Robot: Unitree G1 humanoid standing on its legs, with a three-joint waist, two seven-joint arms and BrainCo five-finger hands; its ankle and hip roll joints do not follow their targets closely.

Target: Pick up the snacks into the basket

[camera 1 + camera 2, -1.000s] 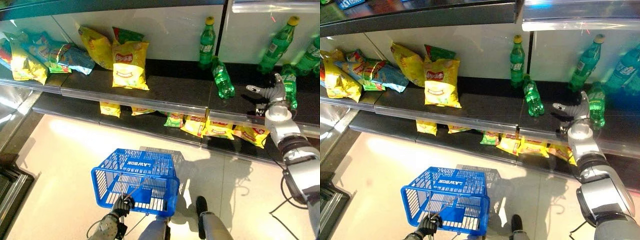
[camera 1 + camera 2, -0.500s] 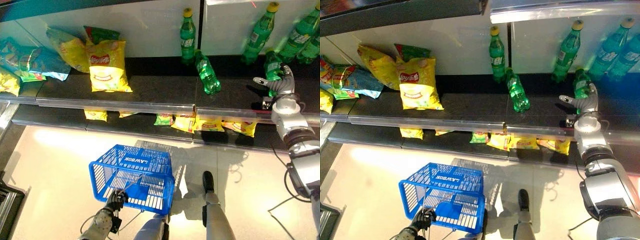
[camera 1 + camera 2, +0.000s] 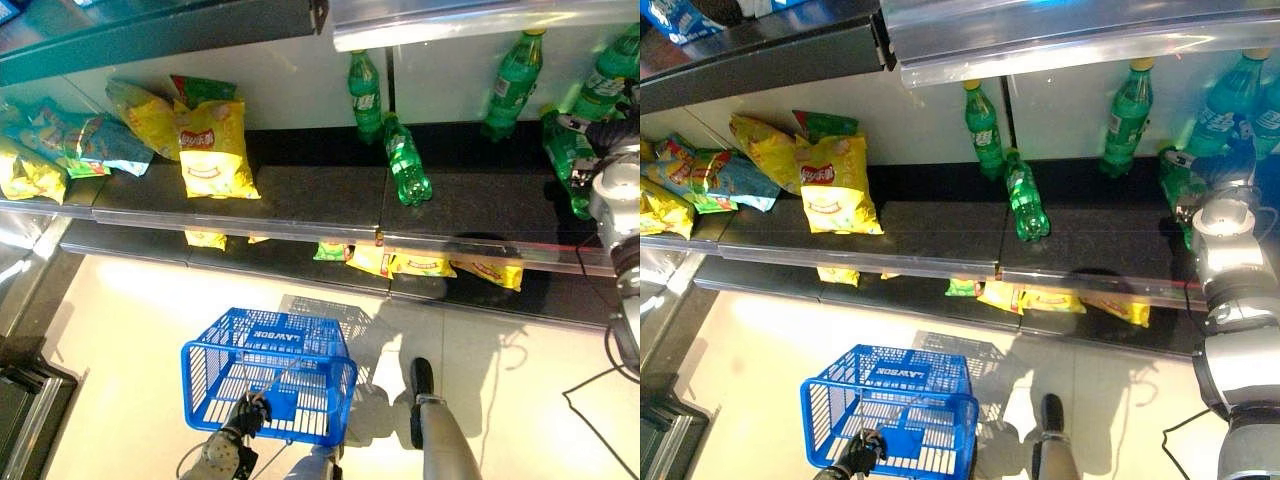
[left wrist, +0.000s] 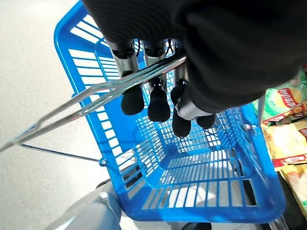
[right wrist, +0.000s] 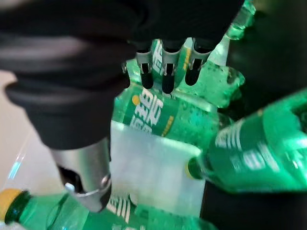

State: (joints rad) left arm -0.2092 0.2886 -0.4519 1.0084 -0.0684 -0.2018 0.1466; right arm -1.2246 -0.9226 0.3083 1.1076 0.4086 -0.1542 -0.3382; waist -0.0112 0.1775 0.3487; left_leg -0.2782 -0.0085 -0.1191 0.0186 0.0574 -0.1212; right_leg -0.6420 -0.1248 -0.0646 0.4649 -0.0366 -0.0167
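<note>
The left hand (image 4: 158, 91) is curled round the blue basket's (image 3: 268, 375) wire handle (image 4: 96, 98). The right hand (image 5: 163, 72) – fingers straight, holding nothing – reaches among green bottles (image 5: 182, 110) at the shelf's (image 3: 300, 195) far right.

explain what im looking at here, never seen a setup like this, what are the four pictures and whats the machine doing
It is a two-legged robot in front of a store shelf. The two wide pictures come from cameras on its head, looking down. The other two come from cameras on its wrists, very close to each hand.

The left hand has its fingers curled round the wire handle of a blue basket, which looks empty.

The right hand is up at the shelf among green bottles; its fingers are straight, and it holds nothing.

On the shelf lie yellow snack bags at the left and bottles at the right. More bags lie on the lower shelf.
</note>
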